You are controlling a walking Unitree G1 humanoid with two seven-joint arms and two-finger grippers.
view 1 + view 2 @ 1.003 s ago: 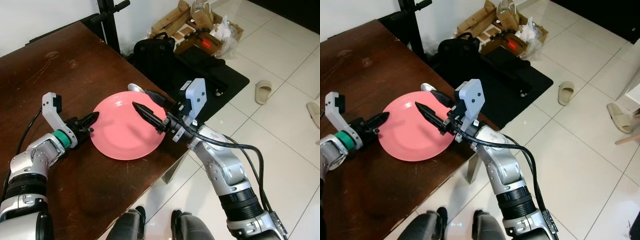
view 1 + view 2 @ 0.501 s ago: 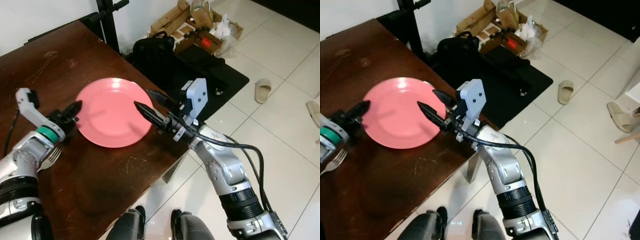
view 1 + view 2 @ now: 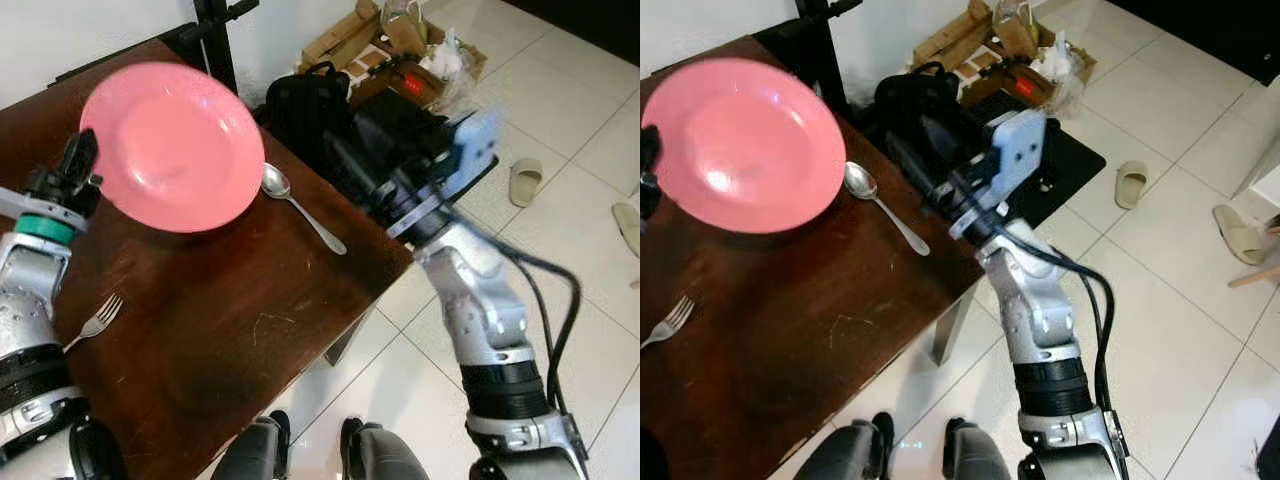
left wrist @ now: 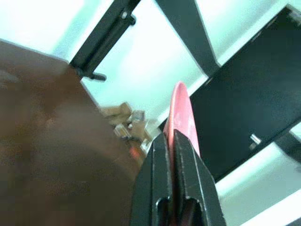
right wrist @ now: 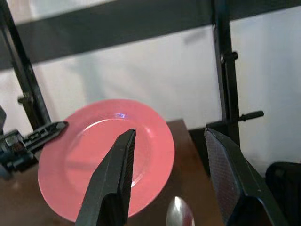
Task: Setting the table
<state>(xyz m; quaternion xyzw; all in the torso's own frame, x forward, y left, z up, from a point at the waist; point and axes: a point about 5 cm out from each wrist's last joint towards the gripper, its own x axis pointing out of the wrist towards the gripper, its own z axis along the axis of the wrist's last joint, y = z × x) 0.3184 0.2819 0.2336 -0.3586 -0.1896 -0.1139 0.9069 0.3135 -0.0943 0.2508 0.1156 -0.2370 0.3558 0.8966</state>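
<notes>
My left gripper (image 3: 78,160) is shut on the rim of the pink plate (image 3: 170,145) and holds it tilted in the air above the back left of the dark wooden table (image 3: 250,330). In the left wrist view the fingers (image 4: 155,179) pinch the plate's edge (image 4: 181,106). A silver spoon (image 3: 300,207) lies near the table's right edge. A fork (image 3: 95,320) lies at the left. My right gripper (image 5: 170,134) hangs open over the table's right corner, apart from the plate (image 5: 106,155).
Beyond the table's right edge, on the white tiled floor, are a black bag (image 3: 305,100), a black mat (image 3: 450,150) and cardboard boxes (image 3: 390,40). A slipper (image 3: 525,182) lies further right. A black stand pole (image 3: 215,40) rises behind the table.
My left gripper has lifted the plate off the table, up and towards the back left, uncovering the spoon. My right gripper has drawn back to the right, away from the plate.
</notes>
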